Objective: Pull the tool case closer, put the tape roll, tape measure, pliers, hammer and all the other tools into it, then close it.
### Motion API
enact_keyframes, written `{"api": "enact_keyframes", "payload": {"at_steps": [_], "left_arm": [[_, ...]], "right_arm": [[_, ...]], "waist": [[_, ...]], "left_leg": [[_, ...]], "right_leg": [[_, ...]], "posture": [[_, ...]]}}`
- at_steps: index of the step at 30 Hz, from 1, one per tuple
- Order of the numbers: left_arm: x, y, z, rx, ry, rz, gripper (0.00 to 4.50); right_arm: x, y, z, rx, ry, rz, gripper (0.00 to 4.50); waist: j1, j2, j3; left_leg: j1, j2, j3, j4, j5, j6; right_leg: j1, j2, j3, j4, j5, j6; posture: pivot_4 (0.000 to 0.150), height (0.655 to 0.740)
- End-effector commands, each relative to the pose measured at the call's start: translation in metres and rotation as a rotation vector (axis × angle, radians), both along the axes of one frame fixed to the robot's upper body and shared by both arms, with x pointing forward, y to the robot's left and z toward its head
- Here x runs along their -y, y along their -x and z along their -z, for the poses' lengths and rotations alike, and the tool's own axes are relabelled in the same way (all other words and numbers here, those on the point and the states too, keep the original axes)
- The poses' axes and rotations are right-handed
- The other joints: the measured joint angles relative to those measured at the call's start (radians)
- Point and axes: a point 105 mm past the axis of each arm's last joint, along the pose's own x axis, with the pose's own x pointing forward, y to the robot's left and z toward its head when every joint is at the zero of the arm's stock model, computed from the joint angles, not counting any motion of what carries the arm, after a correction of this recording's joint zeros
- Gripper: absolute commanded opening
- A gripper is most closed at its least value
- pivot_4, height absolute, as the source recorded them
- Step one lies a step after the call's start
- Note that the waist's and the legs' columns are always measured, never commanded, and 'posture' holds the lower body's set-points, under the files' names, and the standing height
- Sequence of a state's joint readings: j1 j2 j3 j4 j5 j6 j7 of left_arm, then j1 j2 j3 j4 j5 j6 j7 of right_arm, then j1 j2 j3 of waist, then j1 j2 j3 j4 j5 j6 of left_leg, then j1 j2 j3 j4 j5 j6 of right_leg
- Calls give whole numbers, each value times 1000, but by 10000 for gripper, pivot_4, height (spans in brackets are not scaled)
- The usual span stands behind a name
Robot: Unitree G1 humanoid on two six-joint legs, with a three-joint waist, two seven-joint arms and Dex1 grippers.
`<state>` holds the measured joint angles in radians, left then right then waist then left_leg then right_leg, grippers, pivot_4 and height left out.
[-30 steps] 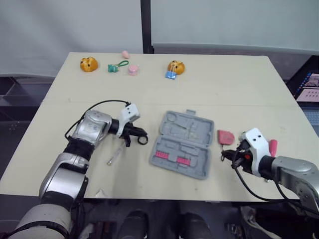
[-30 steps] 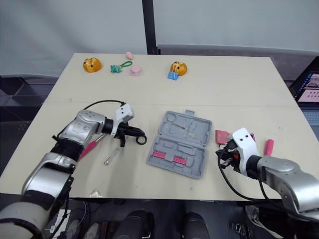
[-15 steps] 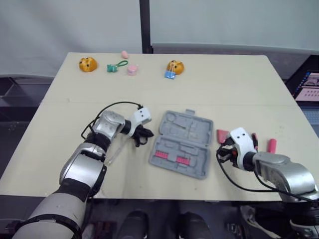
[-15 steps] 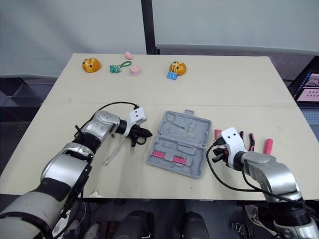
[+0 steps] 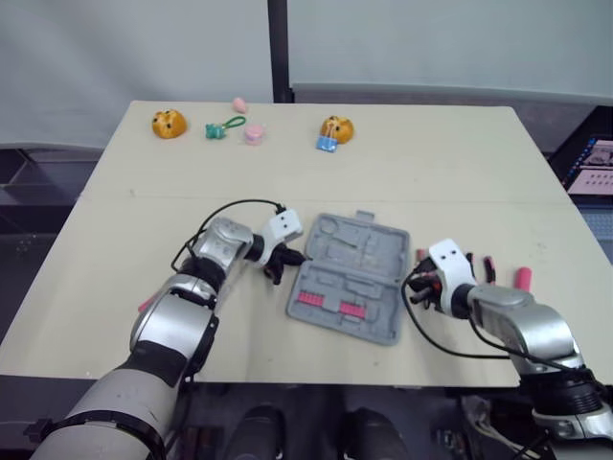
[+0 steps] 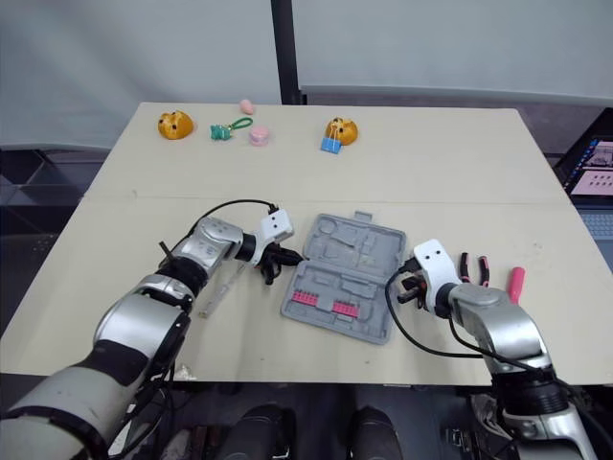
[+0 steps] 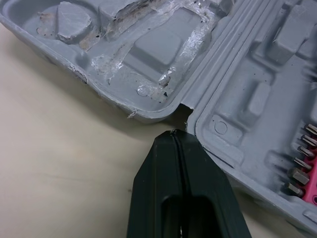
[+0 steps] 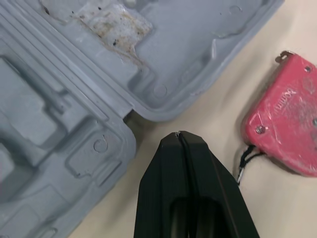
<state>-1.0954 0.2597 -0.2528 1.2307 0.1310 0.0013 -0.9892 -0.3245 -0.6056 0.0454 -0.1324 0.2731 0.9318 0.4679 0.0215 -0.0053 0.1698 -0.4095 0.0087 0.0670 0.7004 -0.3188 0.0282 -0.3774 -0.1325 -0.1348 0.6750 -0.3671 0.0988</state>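
Observation:
The grey tool case lies open in the middle of the table, with a row of bits in pink holders in its near half. My left gripper is shut, its tips at the hinge notch on the case's left edge. My right gripper is also shut, tips at the hinge notch on the right edge. The red tape measure lies just beyond the right gripper. Pliers and a red-handled tool lie further right. A screwdriver lies left of the case.
Along the table's far side lie two orange toys, a green keychain, a pink piece and a blue clip. A pink object shows beside my left forearm. Bare tabletop lies in front of the case.
Both grippers have moved inward, the left one rightward and the right one leftward, until their tips reach the case's two side edges. The case has not moved.

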Motion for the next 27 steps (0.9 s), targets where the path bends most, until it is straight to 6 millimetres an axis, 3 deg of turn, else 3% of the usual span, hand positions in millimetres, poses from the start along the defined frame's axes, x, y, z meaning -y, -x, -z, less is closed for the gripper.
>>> {"api": "enact_keyframes", "payload": {"at_steps": [1,16,27], "left_arm": [[4,-5,-11,44,4,11,0],[6,2,-7,32,-8,69,0],[2,19,0,-28,-11,155,0]], "right_arm": [[-6,-5,-3,28,-1,-20,371],[-22,-4,-3,35,-29,-80,371],[-34,14,-3,23,-43,-147,371]], "waist": [[0,0,0],[-1,0,0],[-1,0,0]], "left_leg": [[0,0,0,0,0,0],[0,0,0,0,0,0],[0,0,0,0,0,0]], "right_leg": [[0,0,0,0,0,0],[0,0,0,1,0,0],[0,0,0,1,0,0]], "posture": [[1500,6677],[1500,6677],[1500,6677]]}}
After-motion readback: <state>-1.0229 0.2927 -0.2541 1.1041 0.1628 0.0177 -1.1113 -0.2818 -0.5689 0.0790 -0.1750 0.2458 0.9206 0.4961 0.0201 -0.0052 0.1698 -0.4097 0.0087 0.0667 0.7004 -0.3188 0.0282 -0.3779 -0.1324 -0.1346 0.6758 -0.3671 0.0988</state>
